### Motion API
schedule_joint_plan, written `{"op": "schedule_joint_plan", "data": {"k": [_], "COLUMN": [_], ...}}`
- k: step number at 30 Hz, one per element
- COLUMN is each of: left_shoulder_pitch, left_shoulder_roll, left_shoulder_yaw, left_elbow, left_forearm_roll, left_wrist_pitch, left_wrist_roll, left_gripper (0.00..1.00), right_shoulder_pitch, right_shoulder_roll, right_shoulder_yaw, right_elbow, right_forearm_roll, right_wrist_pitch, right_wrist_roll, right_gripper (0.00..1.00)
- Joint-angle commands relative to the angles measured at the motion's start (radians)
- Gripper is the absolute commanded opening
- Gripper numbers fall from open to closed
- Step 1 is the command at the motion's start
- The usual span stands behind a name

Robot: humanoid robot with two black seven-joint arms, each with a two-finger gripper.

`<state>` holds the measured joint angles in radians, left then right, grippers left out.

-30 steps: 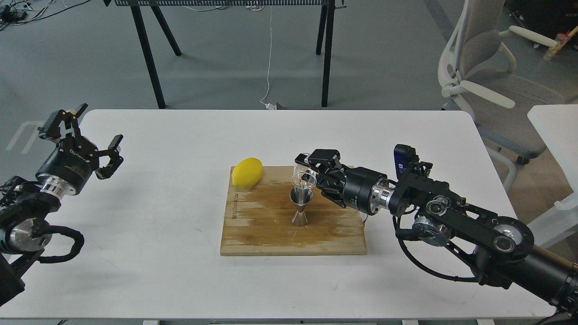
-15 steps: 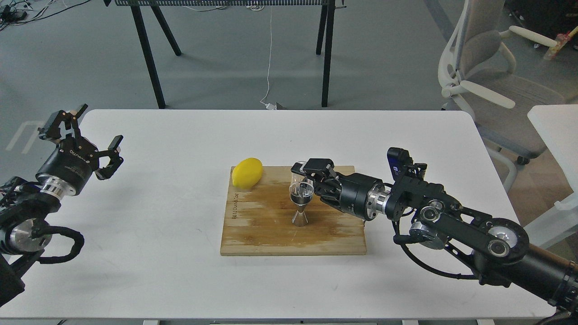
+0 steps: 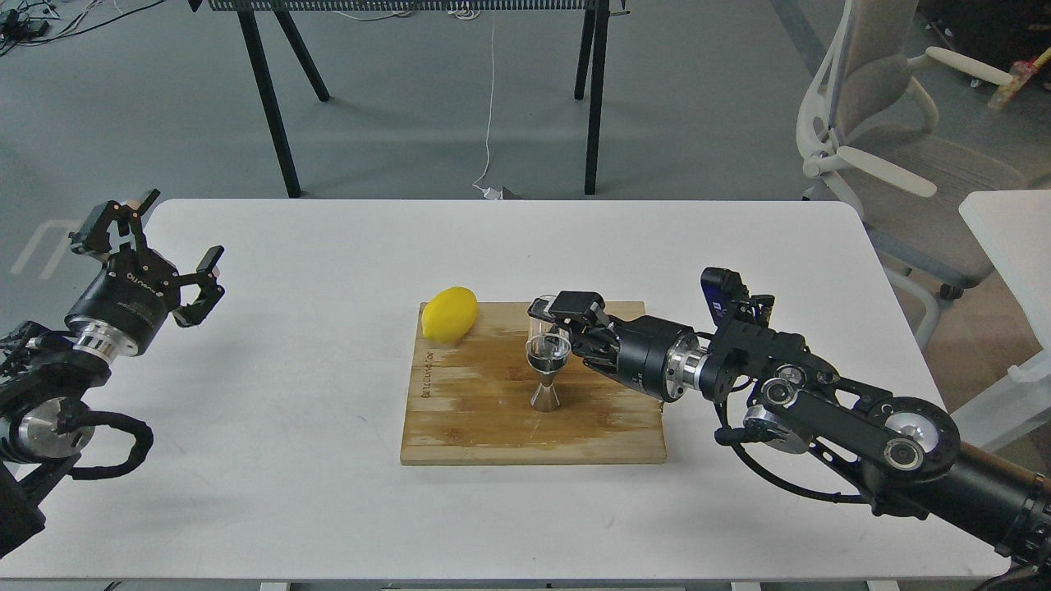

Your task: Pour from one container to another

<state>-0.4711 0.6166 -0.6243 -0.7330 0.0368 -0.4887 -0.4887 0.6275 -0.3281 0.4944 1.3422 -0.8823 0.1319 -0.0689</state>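
Note:
A steel hourglass jigger (image 3: 545, 382) stands upright near the middle of the wooden cutting board (image 3: 493, 427). Just above and behind its top cone sits the small clear glass cup (image 3: 542, 328), held in my right gripper (image 3: 552, 324), which reaches in from the right and is shut on it. The cup's rim overlaps the jigger's mouth, and the jigger's top cone looks dark inside. My left gripper (image 3: 152, 242) hovers open over the table's far left edge, holding nothing.
A yellow lemon (image 3: 449, 313) lies on the board's back left corner. The white table (image 3: 328, 509) carries the board. Behind it are black table legs (image 3: 267, 107); a grey office chair (image 3: 891, 156) stands at the back right.
My right gripper has moved down and slightly left with the glass cup, bringing it from above the jigger onto the level of its mouth. The left arm has not moved.

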Motion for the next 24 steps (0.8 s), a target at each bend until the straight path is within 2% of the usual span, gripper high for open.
{"op": "schedule_joint_plan", "data": {"k": [1,24], "left_shoulder_pitch": [0.0,0.0], "left_shoulder_roll": [0.0,0.0], "left_shoulder_yaw": [0.0,0.0], "left_elbow": [0.0,0.001], "left_forearm_roll": [0.0,0.0], "left_wrist_pitch": [0.0,0.0], "left_wrist_roll": [0.0,0.0], "left_gripper": [1.0,1.0], "right_shoulder_pitch": [0.003,0.081], "right_shoulder_roll": [0.0,-0.005], "right_shoulder_yaw": [0.0,-0.073], "right_elbow": [0.0,0.002], "right_forearm_roll": [-0.001,-0.115], "right_wrist_pitch": [0.0,0.0], "right_wrist_roll": [0.0,0.004], "right_gripper": [0.3,0.3]}}
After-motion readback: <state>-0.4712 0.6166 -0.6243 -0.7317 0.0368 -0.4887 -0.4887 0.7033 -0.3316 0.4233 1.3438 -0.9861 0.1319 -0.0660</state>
